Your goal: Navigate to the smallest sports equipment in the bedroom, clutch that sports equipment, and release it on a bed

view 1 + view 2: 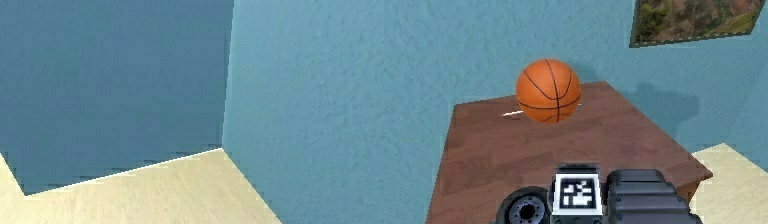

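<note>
Blue walls (pixel 120 80), pale floor (pixel 170 195), wooden table (pixel 624 130), perhaps a landscape picture (pixel 694 20).

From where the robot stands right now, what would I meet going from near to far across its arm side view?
The robot's white marked square → wooden table → orange basketball resting on it → blue wall, with a framed picture hung at the view's upper right.

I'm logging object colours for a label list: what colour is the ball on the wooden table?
The ball is orange with thin dark curved lines, best seen in the arm side view.
</note>
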Controlling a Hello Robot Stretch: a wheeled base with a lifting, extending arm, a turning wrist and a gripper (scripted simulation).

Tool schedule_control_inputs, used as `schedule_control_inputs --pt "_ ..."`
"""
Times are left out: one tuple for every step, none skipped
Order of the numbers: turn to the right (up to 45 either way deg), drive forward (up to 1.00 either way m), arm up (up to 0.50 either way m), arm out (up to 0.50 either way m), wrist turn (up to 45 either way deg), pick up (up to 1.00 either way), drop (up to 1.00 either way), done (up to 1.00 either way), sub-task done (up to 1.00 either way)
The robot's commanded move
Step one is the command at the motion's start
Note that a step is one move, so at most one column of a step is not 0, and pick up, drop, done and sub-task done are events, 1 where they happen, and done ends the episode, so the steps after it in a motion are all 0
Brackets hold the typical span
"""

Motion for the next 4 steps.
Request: schedule_control_inputs --pt "0.0 0.00 0.00 0.28 0.0 0.00 0.00 0.00 0.00" --pt "0.0 0.00 0.00 0.00 45.0 0.00 0.00 0.00 0.00" --pt "0.0 0.00 0.00 0.00 45.0 0.00 0.00 0.00 0.00" --pt "0.0 0.00 0.00 0.00 45.0 0.00 0.00 0.00 0.00"
